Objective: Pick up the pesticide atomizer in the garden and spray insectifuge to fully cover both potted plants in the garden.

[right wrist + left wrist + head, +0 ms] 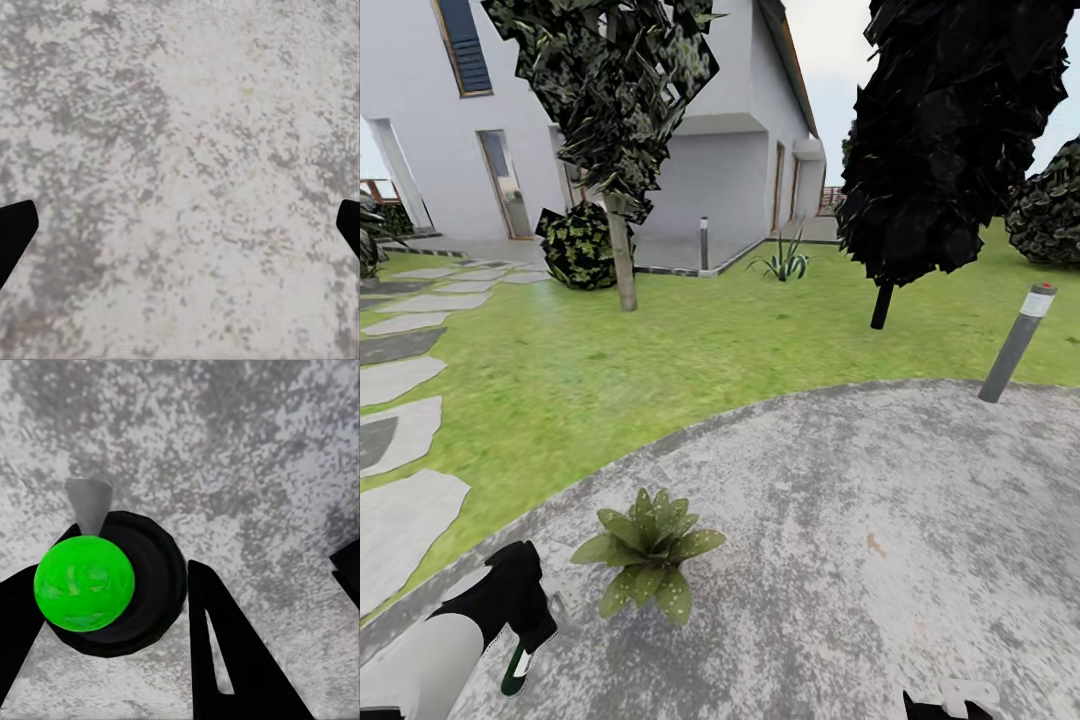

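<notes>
The round grey stone patio (880, 520) looks rough, speckled and matt. The slim dark spray bottle's bright green round cap (84, 583) shines like glossy plastic above a smooth black body. The 2 black fingers (225, 660) of the left gripper (112, 645) seem matt, perhaps plastic. The potted plant's broad green leaves (648, 555) look dull and mottled.

You find no readable text, brand, number or sign in any view. The pesticide atomizer (515, 672) shows a white-and-green patch in the head view, too small and blurred to make out any lettering. Its green cap (84, 583) in the left wrist view is blank. The house wall (720, 180) carries no lettering you can read.
</notes>
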Motion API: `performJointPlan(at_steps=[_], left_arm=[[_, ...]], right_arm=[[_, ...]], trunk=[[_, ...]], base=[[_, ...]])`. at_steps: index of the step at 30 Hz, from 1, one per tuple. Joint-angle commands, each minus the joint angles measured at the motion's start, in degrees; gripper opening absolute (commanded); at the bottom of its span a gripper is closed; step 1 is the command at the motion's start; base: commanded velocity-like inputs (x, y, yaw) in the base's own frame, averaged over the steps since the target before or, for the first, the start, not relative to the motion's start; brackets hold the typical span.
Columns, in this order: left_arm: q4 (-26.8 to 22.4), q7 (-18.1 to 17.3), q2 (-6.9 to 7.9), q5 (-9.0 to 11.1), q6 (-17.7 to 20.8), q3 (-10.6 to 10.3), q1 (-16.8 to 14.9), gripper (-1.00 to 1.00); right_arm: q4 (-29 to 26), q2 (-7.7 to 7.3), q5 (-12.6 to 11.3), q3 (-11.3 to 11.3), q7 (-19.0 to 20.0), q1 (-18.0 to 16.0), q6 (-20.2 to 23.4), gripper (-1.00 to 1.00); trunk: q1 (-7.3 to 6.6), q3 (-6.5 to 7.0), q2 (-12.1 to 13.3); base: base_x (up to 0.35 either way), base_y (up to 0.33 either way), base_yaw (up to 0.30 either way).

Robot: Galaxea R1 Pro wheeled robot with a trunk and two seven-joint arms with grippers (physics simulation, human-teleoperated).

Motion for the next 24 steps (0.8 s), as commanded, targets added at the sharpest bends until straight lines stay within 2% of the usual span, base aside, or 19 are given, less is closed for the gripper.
performJointPlan(at_steps=[1,6,11,17,19,22,24], left_arm=[[-0.23,-0.33,0.0,-0.18,0.31,-0.08,0.0,-1.0],[-0.65,-0.66,-0.02,-0.2,0.16,-0.24,-0.38,-1.0],[-0.93,-6.31,-0.25,-0.74,0.02,-0.57,-0.72,-1.0],[-0.35,-7.24,0.35,-0.86,-0.1,-0.82,-0.03,-1.0],[-0.02,-7.2,0.43,-0.88,-1.0,-0.86,0.05,-1.0],[1.16,-7.19,0.53,-0.83,-4.85,-0.58,0.08,-1.0],[1.54,-7.19,0.6,-0.93,-5.35,-0.38,0.06,-1.0]], right_arm=[[-0.03,0.03,0.33,-0.48,0.43,-0.06,-0.26,1.0],[-0.03,0.03,0.33,-0.48,0.43,-0.06,-0.26,1.0],[-0.03,0.03,0.34,-0.48,0.43,-0.07,-0.26,1.0],[-0.03,0.03,0.39,-0.48,0.43,-0.07,-0.26,1.0],[-0.03,0.03,0.41,-0.48,0.43,-0.1,-0.26,1.0],[0.02,0.03,0.42,-0.48,0.43,-0.08,-0.26,1.0],[0.05,0.03,0.42,-0.48,0.42,-0.08,-0.26,1.0]], trunk=[[0.01,-0.05,-0.02],[0.01,-0.05,-0.02],[0.01,-0.05,-0.02],[0.01,-0.05,-0.02],[0.01,-0.05,-0.02],[0.01,-0.05,-0.02],[0.01,-0.05,-0.02]], base=[[0.128,0.231,-0.003],[0.034,0.06,-0.001],[0.001,0.002,0.0],[0.0,0.0,0.0],[0.0,0.0,0.0],[0.0,0.0,0.0],[0.0,0.0,-0.014]])
